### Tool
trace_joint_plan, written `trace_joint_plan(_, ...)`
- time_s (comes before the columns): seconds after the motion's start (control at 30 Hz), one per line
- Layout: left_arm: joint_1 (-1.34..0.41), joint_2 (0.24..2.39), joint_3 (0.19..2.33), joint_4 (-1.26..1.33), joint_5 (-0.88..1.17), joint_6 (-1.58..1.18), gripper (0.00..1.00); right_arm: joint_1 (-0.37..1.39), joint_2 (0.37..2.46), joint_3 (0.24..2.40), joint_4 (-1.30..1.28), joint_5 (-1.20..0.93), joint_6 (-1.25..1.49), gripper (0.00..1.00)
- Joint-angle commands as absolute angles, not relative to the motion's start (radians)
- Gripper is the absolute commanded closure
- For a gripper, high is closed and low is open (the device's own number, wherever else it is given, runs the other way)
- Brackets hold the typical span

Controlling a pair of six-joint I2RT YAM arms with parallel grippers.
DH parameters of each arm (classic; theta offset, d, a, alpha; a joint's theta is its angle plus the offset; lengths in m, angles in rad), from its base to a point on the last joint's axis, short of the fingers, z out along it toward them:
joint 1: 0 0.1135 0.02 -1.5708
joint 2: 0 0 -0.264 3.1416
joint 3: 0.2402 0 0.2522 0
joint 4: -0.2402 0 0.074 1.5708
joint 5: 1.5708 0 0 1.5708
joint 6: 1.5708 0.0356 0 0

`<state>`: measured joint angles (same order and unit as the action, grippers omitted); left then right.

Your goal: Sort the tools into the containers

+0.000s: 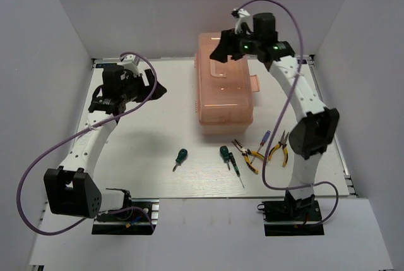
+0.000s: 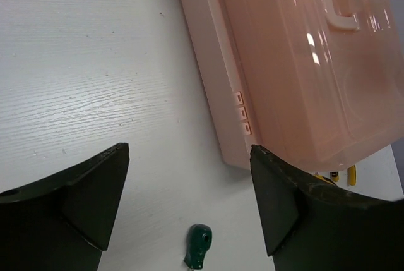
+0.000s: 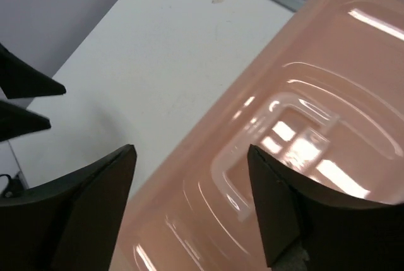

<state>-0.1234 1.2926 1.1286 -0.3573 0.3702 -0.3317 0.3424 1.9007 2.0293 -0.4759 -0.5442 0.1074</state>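
Note:
The salmon-pink toolbox [image 1: 227, 88] stands shut at the back middle, so its containers are hidden under the lid [image 3: 297, 157]. In front of it the tools lie on the table: a stubby green screwdriver [image 1: 181, 156], a second stubby one [image 1: 223, 151], a long thin green one [image 1: 235, 167], two yellow-and-black pliers [image 1: 247, 153] [image 1: 279, 148] and a blue-handled screwdriver [image 1: 264, 137]. My left gripper [image 1: 158, 91] hovers open left of the box, above the table, with nothing in it. My right gripper [image 1: 221, 50] hangs open over the lid's far left part, also holding nothing.
White walls close in the table [image 1: 145, 132] at the back and both sides. In the left wrist view, the toolbox's near left corner [image 2: 237, 154] and one stubby green screwdriver [image 2: 199, 244] show between the open fingers. A latch tab [image 1: 255, 84] sticks out on the box's right.

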Motion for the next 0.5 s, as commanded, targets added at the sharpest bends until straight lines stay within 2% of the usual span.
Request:
trace_joint_plan(0.0,-0.137,1.292,1.143,-0.313,0.420,-0.347,0.12,0.397,2.026,2.140,-0.476,-0.486,0.284,0.25)
trace_joint_plan(0.13,-0.137,1.292,1.104,-0.275,0.446,-0.371,0.12,0.434,2.063,2.172,-0.476,-0.378,0.296,0.34)
trace_joint_plan(0.3,-0.137,1.292,1.068,-0.250,0.466,-0.382,0.12,0.445,2.048,2.134,-0.508,-0.206,0.321,0.35)
trace_joint_plan(0.47,-0.137,1.313,1.068,-0.219,0.477,-0.391,0.12,0.463,2.000,2.066,-0.495,-0.161,0.325,0.35)
